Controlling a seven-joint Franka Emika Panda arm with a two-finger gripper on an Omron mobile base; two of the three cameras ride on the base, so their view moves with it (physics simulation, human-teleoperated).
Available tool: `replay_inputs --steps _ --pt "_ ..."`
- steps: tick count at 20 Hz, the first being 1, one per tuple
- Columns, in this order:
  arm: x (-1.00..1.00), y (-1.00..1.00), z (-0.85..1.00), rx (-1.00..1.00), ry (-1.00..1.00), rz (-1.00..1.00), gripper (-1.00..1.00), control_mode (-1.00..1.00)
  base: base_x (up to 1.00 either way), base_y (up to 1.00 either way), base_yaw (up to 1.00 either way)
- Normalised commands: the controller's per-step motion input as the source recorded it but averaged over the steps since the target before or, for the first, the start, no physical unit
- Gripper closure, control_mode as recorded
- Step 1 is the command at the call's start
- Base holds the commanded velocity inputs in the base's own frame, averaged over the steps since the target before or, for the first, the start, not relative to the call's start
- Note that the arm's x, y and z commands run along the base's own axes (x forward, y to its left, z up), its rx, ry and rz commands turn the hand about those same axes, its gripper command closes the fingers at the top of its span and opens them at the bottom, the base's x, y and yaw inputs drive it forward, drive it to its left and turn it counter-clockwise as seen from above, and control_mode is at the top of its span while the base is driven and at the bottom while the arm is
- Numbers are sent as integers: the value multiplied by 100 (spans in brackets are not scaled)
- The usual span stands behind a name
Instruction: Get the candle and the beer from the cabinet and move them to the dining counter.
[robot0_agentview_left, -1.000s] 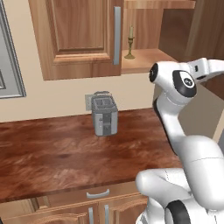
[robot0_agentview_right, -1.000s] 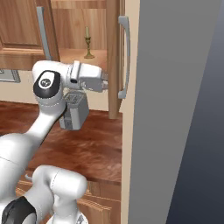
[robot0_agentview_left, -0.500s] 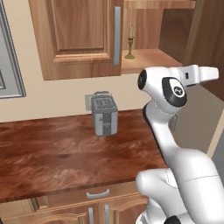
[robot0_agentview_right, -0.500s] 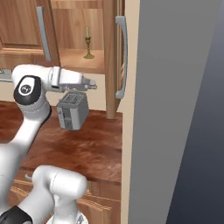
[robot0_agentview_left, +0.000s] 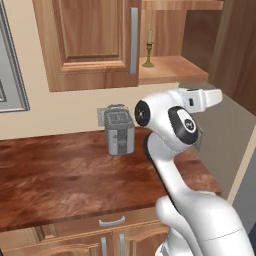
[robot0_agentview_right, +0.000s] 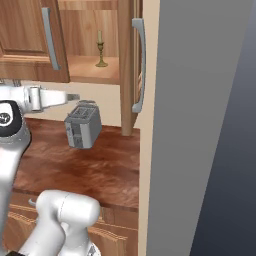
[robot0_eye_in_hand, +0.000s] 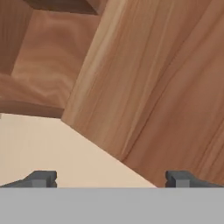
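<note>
The candle (robot0_agentview_left: 148, 49) (robot0_agentview_right: 100, 48), cream in a small brass holder, stands on the lower shelf of the cabinet (robot0_agentview_left: 90, 40) (robot0_agentview_right: 20, 35). The cabinet's right door (robot0_agentview_right: 127, 65) is swung open and its left door is shut. My gripper (robot0_agentview_right: 74, 97) (robot0_eye_in_hand: 110, 178) hangs below the shelf, well in front of the toaster. It is open and holds nothing, with its fingertips (robot0_eye_in_hand: 41, 178) wide apart facing the cabinet's wood and the cream wall. The beer and the dining counter are out of view.
A grey toaster (robot0_agentview_left: 119, 131) (robot0_agentview_right: 82, 125) stands on the reddish wood counter (robot0_agentview_left: 65, 170) against the wall. A tall grey panel (robot0_agentview_right: 200, 125) closes off the right side. The open door's silver handle (robot0_agentview_right: 139, 65) sticks out toward me.
The hand has dropped and pulled back from the open door, moving lower and to the left in both base views. The gripper stays open.
</note>
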Motion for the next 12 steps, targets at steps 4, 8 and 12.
replay_inputs --steps 4,8,12 --pt "27 62 0 6 -9 41 -100 -100 0 0 0" --pt "22 67 0 5 -4 41 -100 -100 0 0 0" --pt "13 73 0 5 -4 39 -100 -100 0 0 0"
